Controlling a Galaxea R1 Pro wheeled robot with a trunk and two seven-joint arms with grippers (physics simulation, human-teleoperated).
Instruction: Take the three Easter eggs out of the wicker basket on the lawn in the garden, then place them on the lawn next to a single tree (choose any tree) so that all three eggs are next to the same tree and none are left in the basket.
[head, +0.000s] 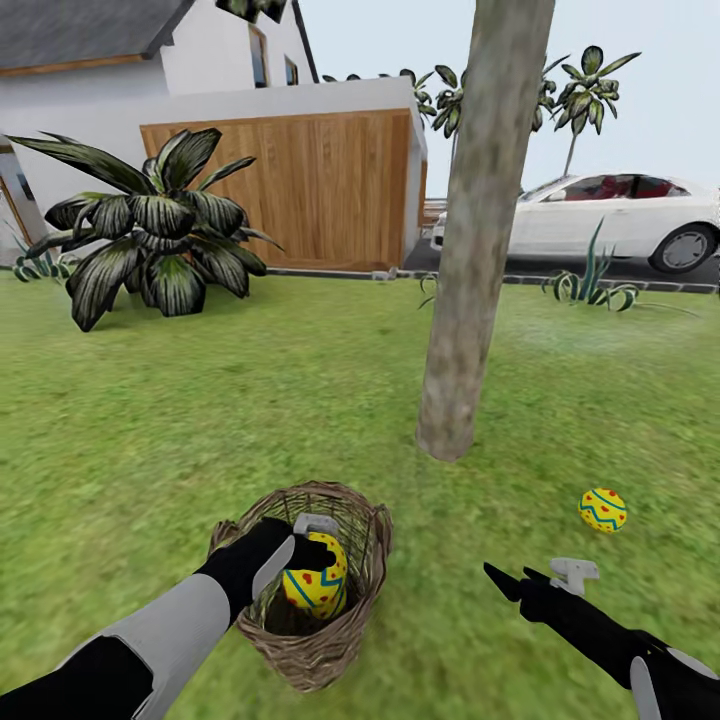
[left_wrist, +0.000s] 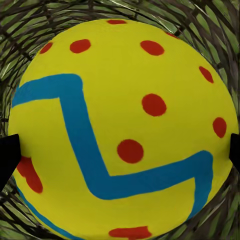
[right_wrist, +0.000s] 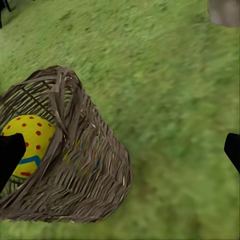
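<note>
Fingers of the left hand (head: 312, 545) are reaching down into the mouth of the wicker basket (head: 355, 610), and they are sitting on either side of a yellow egg (head: 318, 585) with red dots and a blue zigzag; in the left wrist view that egg (left_wrist: 120, 130) is lying close between the two dark fingertips (left_wrist: 7, 155), but whether they are pressing on it or only flanking it I cannot tell. The basket is standing on the lawn (head: 200, 400), leaning a little, and the right wrist view is showing its woven wall (right_wrist: 85, 170) with the same egg (right_wrist: 27, 142) lying inside. The right hand (head: 520, 580) is hovering low over the grass off to the basket's right, its fingers spread apart and holding nothing. Beyond it, a second egg (head: 602, 509) is lying on the grass near the foot of the pale tree trunk (head: 470, 270). Farther back, a broad-leaved plant (head: 150, 235), a wooden fence (head: 290, 190) and a white car (head: 610, 220) are standing.
</note>
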